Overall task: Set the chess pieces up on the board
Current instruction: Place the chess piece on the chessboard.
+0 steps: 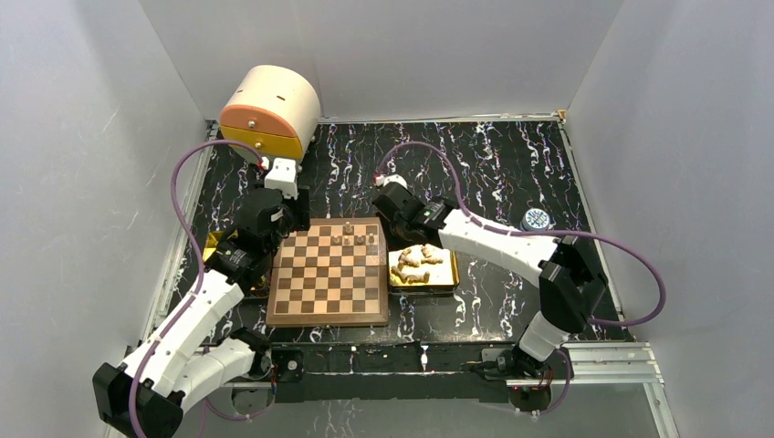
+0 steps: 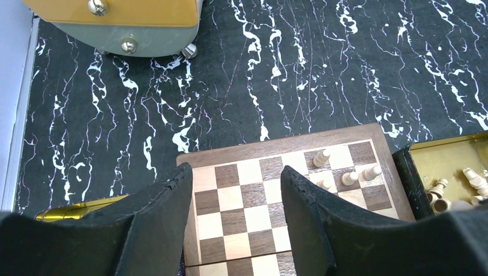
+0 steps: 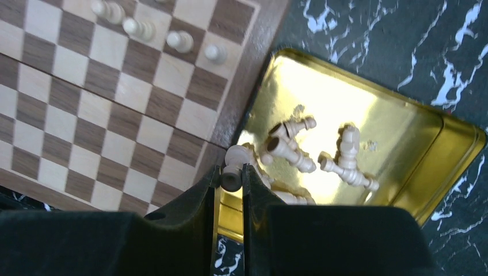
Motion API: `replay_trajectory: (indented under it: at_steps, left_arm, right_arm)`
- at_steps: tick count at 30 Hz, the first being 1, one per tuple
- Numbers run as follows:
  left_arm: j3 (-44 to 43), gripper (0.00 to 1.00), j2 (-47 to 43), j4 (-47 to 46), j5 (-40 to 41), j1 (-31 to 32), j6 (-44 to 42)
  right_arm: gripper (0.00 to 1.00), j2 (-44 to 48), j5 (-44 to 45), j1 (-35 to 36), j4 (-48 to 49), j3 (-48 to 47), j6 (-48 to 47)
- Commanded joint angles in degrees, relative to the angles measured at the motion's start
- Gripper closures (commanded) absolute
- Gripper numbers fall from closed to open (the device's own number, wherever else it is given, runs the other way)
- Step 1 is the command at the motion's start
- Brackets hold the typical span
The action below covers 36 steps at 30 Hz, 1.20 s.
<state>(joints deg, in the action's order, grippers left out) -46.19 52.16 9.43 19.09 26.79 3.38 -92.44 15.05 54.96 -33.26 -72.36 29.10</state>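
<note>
We pinch a chess piece (image 3: 235, 156) in our right claw (image 3: 231, 173) over the gold tray (image 3: 426, 132) beside the board (image 3: 86, 115), for placing there, our left claw (image 2: 236, 195) spread near its far corner.

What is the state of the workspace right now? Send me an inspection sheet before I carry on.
Surface: black marbled table, no spills seen.
Job's things: board centred; five chess pieces standing near its far right corner; loose pieces lying in the gold tray right of it.
Clutter: round drawer box at the far left corner; small round blue object at right; second gold tray left of the board, mostly hidden.
End effectors: left end effector open, empty, over the board's far left; right end effector shut on a chess piece at the tray's edge.
Cables: purple cables loop off both arms, none on the board.
Surroundings: white walls on three sides.
</note>
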Motion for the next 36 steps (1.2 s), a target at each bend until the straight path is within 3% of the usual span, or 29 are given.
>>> replay_trajectory:
  at_steps: [1,17,36]
  left_arm:
    - [0.31,0.44,-2.21,-0.69,1.38,-0.15,-0.41]
    - [0.52,0.43,-4.00,-0.76,2.11,-0.15,-0.43]
    - [0.40,0.43,-4.68,-0.71,1.56,-0.15,-0.56]
  right_arm:
    - [0.79,-4.32,-0.14,-1.28,0.47,-7.13,-2.95]
    - [0.78,-21.25,-4.05,-5.45,-3.95,-25.71,-7.59]
    - [0.76,-30.79,-6.50,-6.37,-10.76,-37.64,-7.14]
